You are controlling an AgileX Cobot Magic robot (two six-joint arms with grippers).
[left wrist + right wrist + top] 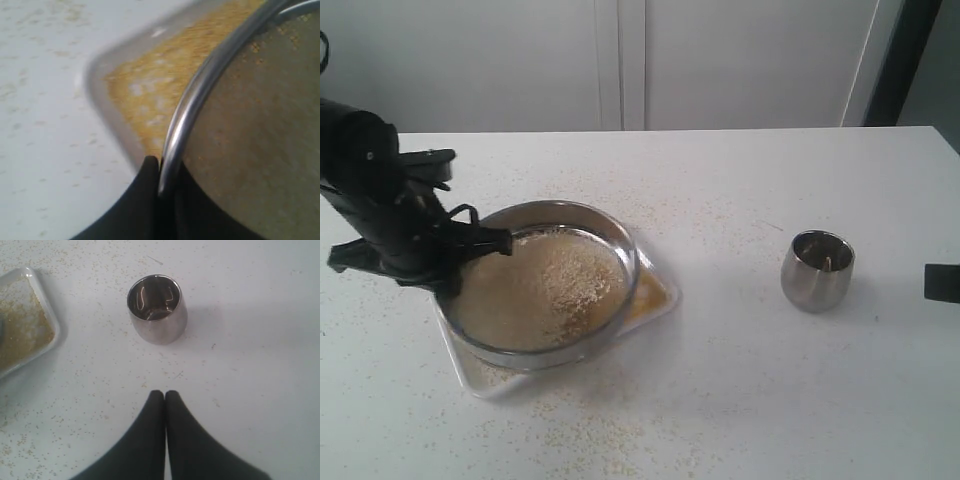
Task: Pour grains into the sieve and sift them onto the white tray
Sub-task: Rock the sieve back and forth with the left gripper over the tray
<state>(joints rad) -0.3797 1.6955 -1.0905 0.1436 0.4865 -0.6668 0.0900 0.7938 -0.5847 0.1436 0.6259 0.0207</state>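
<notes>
1. Work surface: a white table [770, 400] stands in front of pale panelled doors. Sparse crumbs lie scattered over the tabletop.
2. Task items: the sieve [545, 290] sits directly over the white tray [663, 297] and covers most of it. Only two tray corners show beyond the steel rim. I cannot tell whether the sieve rests on the tray or hangs just above it.
3. The grains [565, 285] lie spread across the mesh, with whitish pieces on top. In the left wrist view, a layer of fine yellow granules already covers the tray floor below.
4. Left gripper [161, 172]: the jaws are clamped on the sieve rim, one finger inside it and one outside.
5. Right gripper [165, 396]: the jaws are pressed together and hold nothing. The steel cup [156, 310] stands upright ahead of the tips, apart from them, and looks empty.
6. Governing relation: from the left jaws, the sieve extends toward the table centre. The tray beneath appears to run lengthwise from near-left to far-right in the exterior view. The left arm has the sieve in its grip; the right arm is well apart from it.
7. Judgement: pouring looks complete and sifting is in hand. I judge that the next shake calls for short strokes along the tray's length. A wide stroke could drop granules past the low rim.
</notes>
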